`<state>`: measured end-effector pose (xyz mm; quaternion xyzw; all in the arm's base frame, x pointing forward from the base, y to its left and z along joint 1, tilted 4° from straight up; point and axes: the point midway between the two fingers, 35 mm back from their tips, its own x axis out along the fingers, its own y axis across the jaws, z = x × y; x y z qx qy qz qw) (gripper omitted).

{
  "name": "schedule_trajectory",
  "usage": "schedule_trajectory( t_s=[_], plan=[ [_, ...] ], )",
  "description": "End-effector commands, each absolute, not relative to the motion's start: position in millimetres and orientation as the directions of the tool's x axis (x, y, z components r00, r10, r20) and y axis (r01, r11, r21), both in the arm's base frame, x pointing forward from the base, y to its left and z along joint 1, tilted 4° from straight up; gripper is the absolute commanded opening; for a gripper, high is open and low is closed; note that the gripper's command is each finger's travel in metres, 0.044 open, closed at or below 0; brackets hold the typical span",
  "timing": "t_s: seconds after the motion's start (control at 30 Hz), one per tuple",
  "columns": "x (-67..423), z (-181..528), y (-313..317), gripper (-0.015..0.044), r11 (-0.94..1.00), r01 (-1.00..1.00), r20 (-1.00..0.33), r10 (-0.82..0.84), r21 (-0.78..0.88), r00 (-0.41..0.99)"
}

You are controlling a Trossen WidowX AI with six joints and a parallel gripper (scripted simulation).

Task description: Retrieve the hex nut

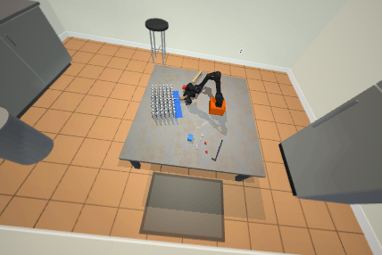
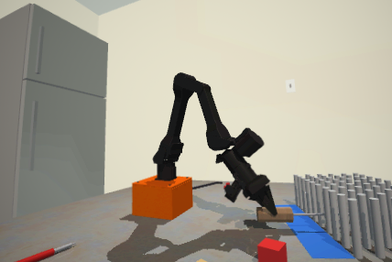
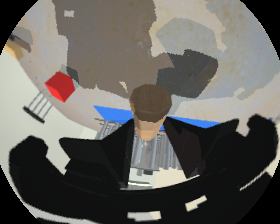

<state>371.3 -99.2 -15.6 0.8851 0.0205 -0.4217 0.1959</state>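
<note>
One round wooden handle (image 2: pixel 275 214), apparently smooth, in black end effector (image 2: pixel 270 208).

table (image 1: pixel 241 155) | spacers (image 1: pixel 162 103), blue strip (image 1: pixel 178 104) (taped), orange base (image 1: pixel 218 109)

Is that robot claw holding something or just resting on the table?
Holding: the gripper is shut on the wooden handle of a tool, whose thin rod points toward the spacers.

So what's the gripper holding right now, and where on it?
The gripper is shut on a hook tool's brown wooden handle; its thin metal shaft points toward the spacers.
</note>
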Motion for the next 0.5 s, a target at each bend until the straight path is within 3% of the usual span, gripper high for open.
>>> schedule_trajectory(
  t_s=[0.0, 0.47],
  plan=[
    [372.6, -14.6, -103.3, 0.0, -0.922, 0.199, -0.753, -0.131, 0.331, 0.645],
    [380.3, -13.7, -102.8, 0.0, -0.922, 0.201, -0.752, -0.129, 0.331, 0.646]
  ],
)
